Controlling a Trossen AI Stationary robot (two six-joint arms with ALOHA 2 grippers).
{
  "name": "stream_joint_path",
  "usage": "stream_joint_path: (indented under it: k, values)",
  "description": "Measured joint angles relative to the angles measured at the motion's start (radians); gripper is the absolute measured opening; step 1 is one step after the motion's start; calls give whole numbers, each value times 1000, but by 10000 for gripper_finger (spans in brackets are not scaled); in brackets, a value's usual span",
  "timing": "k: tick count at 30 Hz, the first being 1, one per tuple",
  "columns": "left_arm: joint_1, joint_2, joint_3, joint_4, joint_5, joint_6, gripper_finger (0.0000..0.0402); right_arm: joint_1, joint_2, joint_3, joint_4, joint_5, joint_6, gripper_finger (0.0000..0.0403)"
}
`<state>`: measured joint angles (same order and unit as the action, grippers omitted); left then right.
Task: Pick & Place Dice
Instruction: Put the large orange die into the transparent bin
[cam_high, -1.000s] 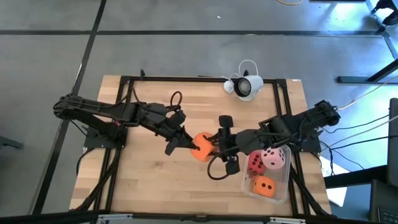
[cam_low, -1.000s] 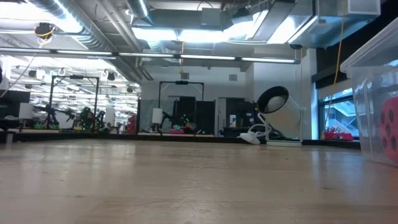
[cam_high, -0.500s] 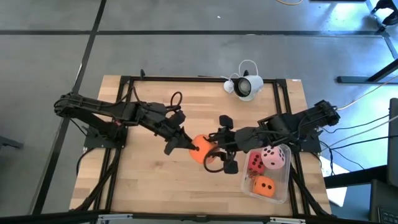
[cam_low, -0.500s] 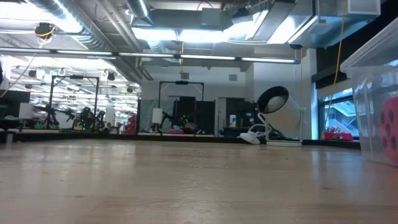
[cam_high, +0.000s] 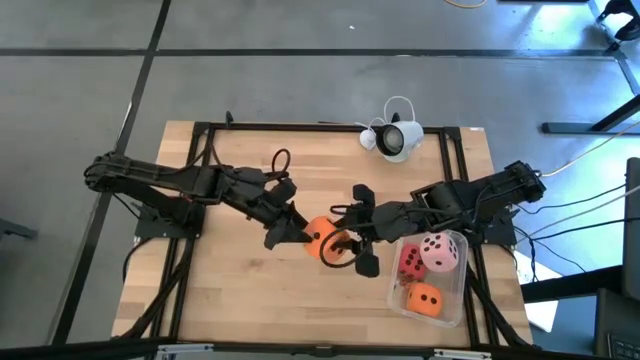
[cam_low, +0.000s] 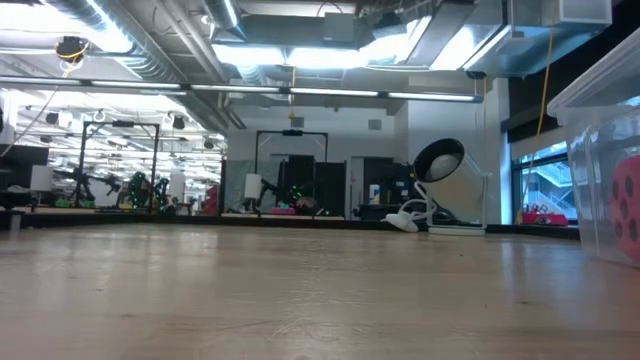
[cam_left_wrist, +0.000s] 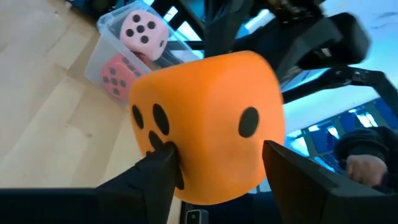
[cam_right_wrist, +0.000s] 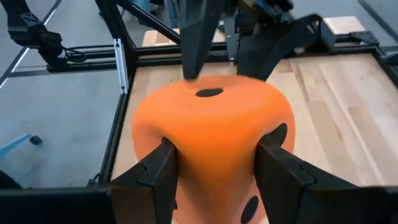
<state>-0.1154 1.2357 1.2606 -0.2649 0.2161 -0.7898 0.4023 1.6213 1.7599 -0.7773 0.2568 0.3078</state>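
High view shows handover above the wooden table (cam_high: 230, 300). Soft orange cube die with dark pips (cam_high: 320, 241) sits squeezed in right jaws (cam_high: 349, 243); left jaws (cam_high: 300, 236) spread, barely touching. Pull left away slowly, then carry to clear plastic box (cam_high: 455, 300).

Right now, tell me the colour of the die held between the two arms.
Orange with dark pips: the die shows best in the left wrist view.

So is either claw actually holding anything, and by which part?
The right gripper squeezes the soft orange dice by two opposite sides; the left gripper flanks it, fingers apart.
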Motion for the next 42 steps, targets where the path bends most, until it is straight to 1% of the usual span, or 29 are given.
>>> stream_joint_path:
  k: [3,8,13,20,25,29,33,39,42]
  values:
    - [0,-11,0,8,16,0,226,15,0,0,-14,2,33,166]
    - [1,-24,10,56,11,36,226,45,1,-4,-36,-23,85,144]
    - [27,-31,7,40,20,47,228,70,-1,-4,-72,-22,153,137]
    - [73,-71,5,37,97,46,226,89,-1,-4,-300,13,341,132]
    - [89,-131,4,27,87,78,224,101,-16,-3,-457,22,481,132]
    - [87,-200,4,-28,27,113,224,124,-61,-2,-546,35,588,132]
    - [84,-275,3,-112,-75,138,223,161,-120,-2,-642,37,715,132]
    - [65,-368,3,-242,-217,150,223,264,-165,-1,-785,-16,929,128]
    - [61,-401,2,-311,-313,151,223,325,-165,-3,-790,-55,1003,128]
